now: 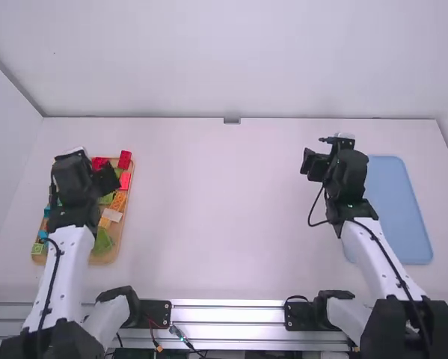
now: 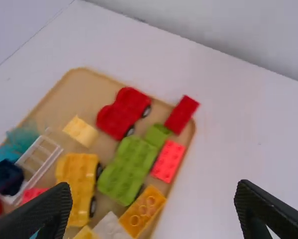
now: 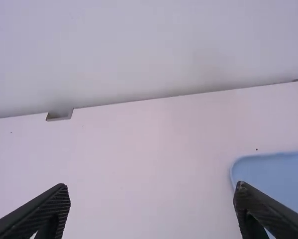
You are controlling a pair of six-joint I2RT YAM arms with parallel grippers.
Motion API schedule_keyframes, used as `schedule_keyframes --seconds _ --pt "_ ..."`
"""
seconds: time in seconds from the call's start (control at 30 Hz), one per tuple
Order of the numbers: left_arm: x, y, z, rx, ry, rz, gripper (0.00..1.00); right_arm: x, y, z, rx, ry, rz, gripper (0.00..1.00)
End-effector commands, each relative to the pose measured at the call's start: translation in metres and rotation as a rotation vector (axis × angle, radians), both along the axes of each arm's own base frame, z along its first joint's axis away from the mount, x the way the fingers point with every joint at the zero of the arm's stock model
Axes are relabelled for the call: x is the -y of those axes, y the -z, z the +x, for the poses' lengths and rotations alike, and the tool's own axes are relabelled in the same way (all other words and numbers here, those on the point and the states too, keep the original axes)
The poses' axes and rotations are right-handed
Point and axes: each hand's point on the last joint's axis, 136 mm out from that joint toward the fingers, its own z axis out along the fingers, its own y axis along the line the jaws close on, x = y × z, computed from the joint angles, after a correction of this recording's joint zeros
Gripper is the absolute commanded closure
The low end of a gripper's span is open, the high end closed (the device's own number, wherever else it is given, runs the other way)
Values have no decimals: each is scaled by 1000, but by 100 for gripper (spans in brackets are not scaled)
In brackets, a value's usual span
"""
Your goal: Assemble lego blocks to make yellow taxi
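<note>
Okay, at the left end of the desk (image 1: 216, 217) I have the wooden tray (image 1: 111, 258), partly hidden by my left arm in the high view. My left hand (image 1: 89, 176) is above it, fingers spread wide, holding no block. The left wrist view gives me the loose pieces: a teal piece (image 2: 22, 137) near a clear frame (image 2: 39, 153), then the yellow car base (image 2: 78, 184), the likeliest taxi part, lying in the tray with black wheels along its side. The pale yellow block (image 2: 81, 131) is near it. The green car base (image 2: 128, 172) lies just beside the yellow one, and the red car (image 2: 124, 112) is near both. Toward the tray's right side I see the orange block (image 2: 143, 210), a white block (image 2: 110, 228) and the bright red block (image 2: 168, 161), with the dark red block (image 2: 181, 114) at the rim.

Well apart from all that, my right hand (image 1: 327, 166) hangs over the desk, open and empty, near the blue tray (image 1: 397, 206) at the right end.
</note>
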Motion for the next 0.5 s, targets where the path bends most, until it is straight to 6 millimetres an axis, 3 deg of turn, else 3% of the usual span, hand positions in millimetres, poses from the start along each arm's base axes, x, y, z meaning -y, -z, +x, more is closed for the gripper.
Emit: schedule_keyframes --seconds 0.0,0.07,0.27,0.47 --pt "-24 -7 -3 1 -78 -34 9 -4 -11 15 18 6 36 9" --pt "-40 -6 -12 -45 -136 -55 7 -5 -8 21 9 5 40 7" --pt "-63 1 -21 -218 -148 -105 3 -6 -3 32 -4 6 47 3" --pt "-80 35 -17 -550 -111 -217 1 -6 -2 38 -5 7 50 1"
